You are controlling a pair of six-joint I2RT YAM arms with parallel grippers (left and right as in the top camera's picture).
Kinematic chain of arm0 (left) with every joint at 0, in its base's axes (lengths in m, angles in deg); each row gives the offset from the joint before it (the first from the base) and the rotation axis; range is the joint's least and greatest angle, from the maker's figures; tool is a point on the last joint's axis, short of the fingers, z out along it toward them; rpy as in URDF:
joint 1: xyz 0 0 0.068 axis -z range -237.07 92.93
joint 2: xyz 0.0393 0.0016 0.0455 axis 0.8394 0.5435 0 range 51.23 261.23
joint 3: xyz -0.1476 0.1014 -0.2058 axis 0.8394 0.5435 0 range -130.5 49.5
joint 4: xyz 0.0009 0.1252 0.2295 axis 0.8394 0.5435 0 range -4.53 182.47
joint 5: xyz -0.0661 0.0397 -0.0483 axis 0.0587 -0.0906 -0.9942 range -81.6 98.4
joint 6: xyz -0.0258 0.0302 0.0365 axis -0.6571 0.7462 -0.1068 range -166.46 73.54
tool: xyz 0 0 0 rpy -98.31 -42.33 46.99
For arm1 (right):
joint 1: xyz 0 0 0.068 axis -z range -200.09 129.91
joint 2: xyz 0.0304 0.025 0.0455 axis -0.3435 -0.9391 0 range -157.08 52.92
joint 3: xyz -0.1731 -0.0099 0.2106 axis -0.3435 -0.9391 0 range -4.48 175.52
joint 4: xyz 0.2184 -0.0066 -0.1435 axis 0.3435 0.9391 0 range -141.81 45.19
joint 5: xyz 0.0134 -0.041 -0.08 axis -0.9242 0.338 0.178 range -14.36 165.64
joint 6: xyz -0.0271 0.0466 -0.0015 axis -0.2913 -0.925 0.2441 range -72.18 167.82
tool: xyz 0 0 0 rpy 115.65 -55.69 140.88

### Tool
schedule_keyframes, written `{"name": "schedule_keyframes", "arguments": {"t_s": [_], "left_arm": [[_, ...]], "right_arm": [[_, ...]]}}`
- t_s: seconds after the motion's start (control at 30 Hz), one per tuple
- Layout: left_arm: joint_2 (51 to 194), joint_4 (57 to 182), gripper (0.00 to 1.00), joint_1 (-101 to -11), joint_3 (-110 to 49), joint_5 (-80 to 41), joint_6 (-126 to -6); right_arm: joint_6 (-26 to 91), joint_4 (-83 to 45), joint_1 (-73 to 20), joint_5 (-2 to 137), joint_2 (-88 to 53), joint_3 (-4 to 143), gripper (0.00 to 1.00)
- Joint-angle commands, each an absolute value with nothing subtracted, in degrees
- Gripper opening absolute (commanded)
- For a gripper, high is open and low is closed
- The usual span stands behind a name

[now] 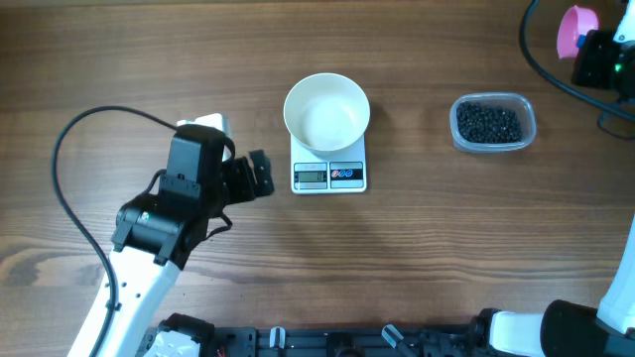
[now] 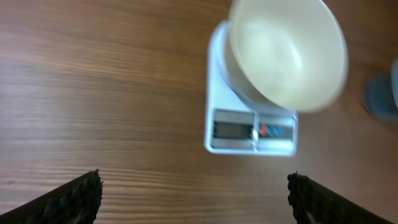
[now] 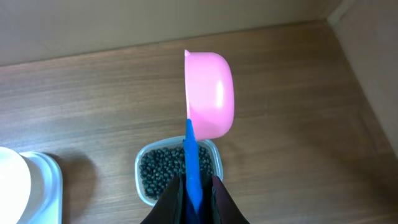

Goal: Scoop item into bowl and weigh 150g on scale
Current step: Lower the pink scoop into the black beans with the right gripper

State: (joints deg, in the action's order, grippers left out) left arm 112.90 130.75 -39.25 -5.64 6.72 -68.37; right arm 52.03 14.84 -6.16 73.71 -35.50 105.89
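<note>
- Right gripper (image 3: 194, 184) clamped tight on the blue handle (image 3: 192, 146) of one pink scoop (image 3: 211, 93).
- Black beans (image 3: 158, 171): one heap in one clear tub (image 3: 139, 182), near that gripper.
- One white bowl (image 1: 326, 109) sits on one scale (image 1: 347, 159), ahead of the wide-open left gripper (image 2: 194, 183); display (image 1: 311, 177) unreadable.

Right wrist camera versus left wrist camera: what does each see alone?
Only the right wrist view shows the pink scoop, its blue handle clamped in the shut right end effector, and the black beads clearly. Only the left wrist view shows the display on the scale, and the open left end effector. Both show the white bowl on the scale, and the table.
</note>
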Motion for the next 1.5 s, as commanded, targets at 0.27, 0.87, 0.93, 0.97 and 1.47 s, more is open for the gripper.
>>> {"name": "schedule_keyframes", "arguments": {"t_s": [0.27, 0.87, 0.93, 0.97, 1.47], "left_arm": [[113.18, 130.36, 1.0, -39.56, -5.92, -8.49, -43.63], [113.29, 124.67, 1.0, -33.65, -5.92, 0.49, -50.23], [113.29, 124.65, 1.0, -33.57, -5.92, 1.87, -50.41], [113.29, 124.65, 1.0, -33.57, -5.92, 1.87, -50.39], [113.29, 124.78, 1.0, -33.55, -5.92, 1.87, -50.36]], "right_arm": [[56.75, 12.72, -6.2, 64.11, -35.88, 106.76, 0.04], [56.67, 14.2, -6.2, 63.3, -35.92, 106.76, 0.04], [56.67, 14.23, -6.2, 63.3, -35.92, 106.76, 0.04], [56.69, 14.23, -6.2, 63.28, -35.92, 106.76, 0.04], [56.67, 15.1, -6.2, 63.28, -36.03, 106.76, 0.04]]}}
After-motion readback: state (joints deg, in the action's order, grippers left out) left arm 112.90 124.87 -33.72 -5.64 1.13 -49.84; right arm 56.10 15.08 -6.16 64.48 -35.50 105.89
